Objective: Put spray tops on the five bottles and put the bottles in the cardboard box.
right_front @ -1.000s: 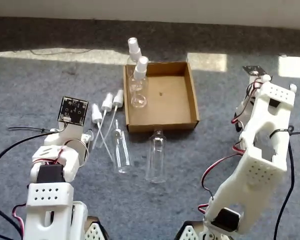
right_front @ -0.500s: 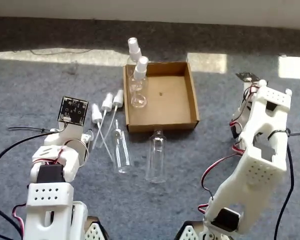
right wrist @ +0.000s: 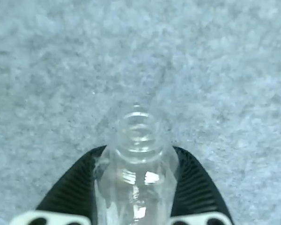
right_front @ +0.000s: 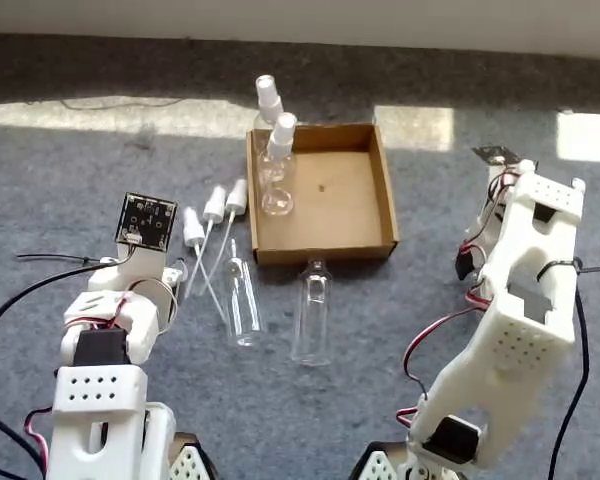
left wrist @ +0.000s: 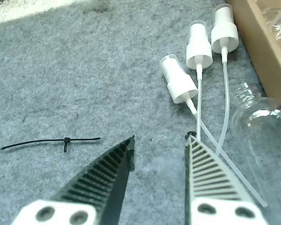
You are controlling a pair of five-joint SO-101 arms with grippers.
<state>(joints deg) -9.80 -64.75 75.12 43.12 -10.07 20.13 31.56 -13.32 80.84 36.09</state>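
My right gripper (right wrist: 136, 187) is shut on a clear bottle (right wrist: 137, 161) with an open neck, held over grey carpet. That arm (right_front: 520, 290) stands at the right of the cardboard box (right_front: 380, 200). Two capped bottles (right_front: 278, 165) stand at the box's left side; whether the farther one (right_front: 267, 100) is inside I cannot tell. Two open bottles (right_front: 240, 300) (right_front: 312, 310) lie in front of the box. Three loose spray tops (left wrist: 178, 84) (left wrist: 199, 44) (left wrist: 225, 30) lie just beyond my left gripper (left wrist: 161, 139), which is open and empty, low over the carpet.
A black cable tie (left wrist: 51, 140) lies on the carpet beside the left gripper. The nearer lying bottle (left wrist: 267, 136) and the box wall (left wrist: 267, 56) are close beside the spray tops' tubes. Open carpet lies between the two arms.
The right arm has shifted slightly to the left and just closed on its bottle. The left arm, the box and the loose parts have stayed put.
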